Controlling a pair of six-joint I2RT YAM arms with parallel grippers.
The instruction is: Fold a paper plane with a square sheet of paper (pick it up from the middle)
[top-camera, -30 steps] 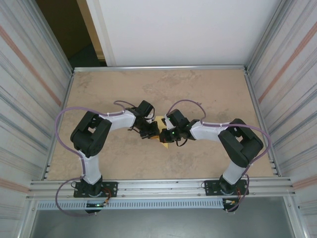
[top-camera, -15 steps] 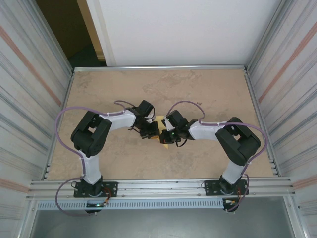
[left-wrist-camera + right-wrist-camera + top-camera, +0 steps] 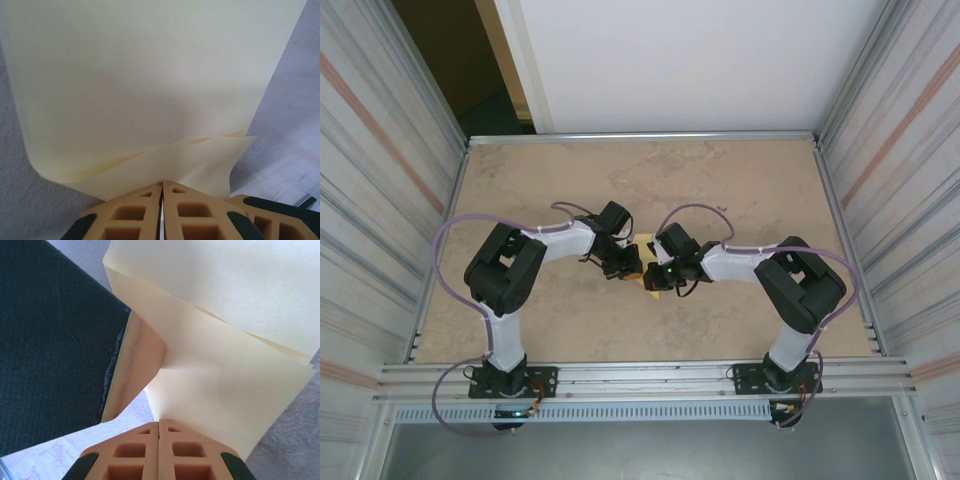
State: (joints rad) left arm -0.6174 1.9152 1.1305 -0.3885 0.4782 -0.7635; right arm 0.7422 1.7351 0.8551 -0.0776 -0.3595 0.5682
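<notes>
Top external: folded paper sheet (image 3: 653, 288) is at mid-worktop (image 3: 740, 190) between the arms, left end effector (image 3: 161, 192) and right end effector (image 3: 159, 427) each pinched shut on an edge; thin, light, floppy, tear-prone, so probably best gripped on creased, layered edges.

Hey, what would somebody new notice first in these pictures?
The left gripper and the right gripper meet tip to tip at the middle of the table, both shut on one pale-yellow sheet of paper. In the wrist views, that paper spreads in folded layers just beyond the closed orange fingers.
</notes>
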